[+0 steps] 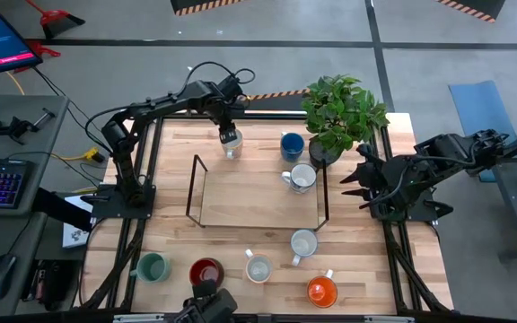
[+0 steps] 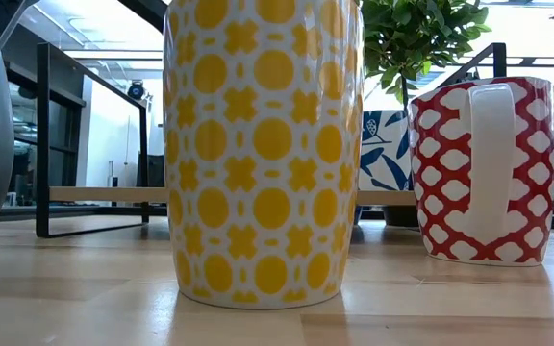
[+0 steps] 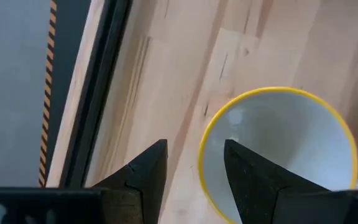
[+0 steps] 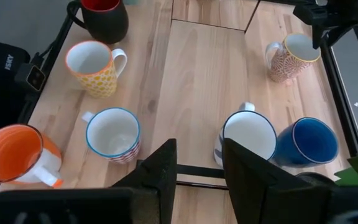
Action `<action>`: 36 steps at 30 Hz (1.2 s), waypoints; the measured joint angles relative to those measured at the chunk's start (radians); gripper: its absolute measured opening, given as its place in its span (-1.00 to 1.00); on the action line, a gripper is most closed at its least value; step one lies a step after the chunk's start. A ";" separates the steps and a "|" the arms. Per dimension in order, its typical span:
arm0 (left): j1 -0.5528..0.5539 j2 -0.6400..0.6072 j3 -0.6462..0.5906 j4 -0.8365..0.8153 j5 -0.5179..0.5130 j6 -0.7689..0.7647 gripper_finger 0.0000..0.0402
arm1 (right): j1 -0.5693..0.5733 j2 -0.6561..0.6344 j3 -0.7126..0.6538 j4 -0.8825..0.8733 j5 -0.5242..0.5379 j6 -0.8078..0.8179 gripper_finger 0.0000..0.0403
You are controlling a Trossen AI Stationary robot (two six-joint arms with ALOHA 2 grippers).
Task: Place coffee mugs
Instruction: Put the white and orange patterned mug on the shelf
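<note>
A pink-patterned mug with a yellow rim [image 3: 284,137] stands upright on the table near its far edge [image 1: 232,150] [image 4: 289,62]. My left gripper [image 3: 194,146] [image 1: 230,135] is open just above it, pointing down. One finger is over the mug's hollow and one is outside, with the rim between them and a gap on both sides. The blue mug [image 1: 292,145] and a white mug [image 1: 302,178] stand by the plant. Several more stand along the near edge: green [image 1: 153,266], red [image 1: 206,271], yellow-patterned [image 1: 258,267], white [image 1: 303,242] and orange [image 1: 321,290]. My right gripper [image 4: 197,146] [image 1: 355,179] waits open at the table's right side.
A black wire frame [image 1: 194,188] borders a wooden board [image 1: 254,202] at the table's middle. A potted plant [image 1: 339,112] stands at the far right. In the low view the yellow-patterned mug [image 2: 263,144] and a red-patterned mug [image 2: 479,168] fill the foreground.
</note>
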 joint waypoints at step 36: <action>0.004 -0.001 -0.148 0.111 0.004 -0.010 -0.53 | 0.000 0.000 0.000 0.000 -0.003 0.006 -0.47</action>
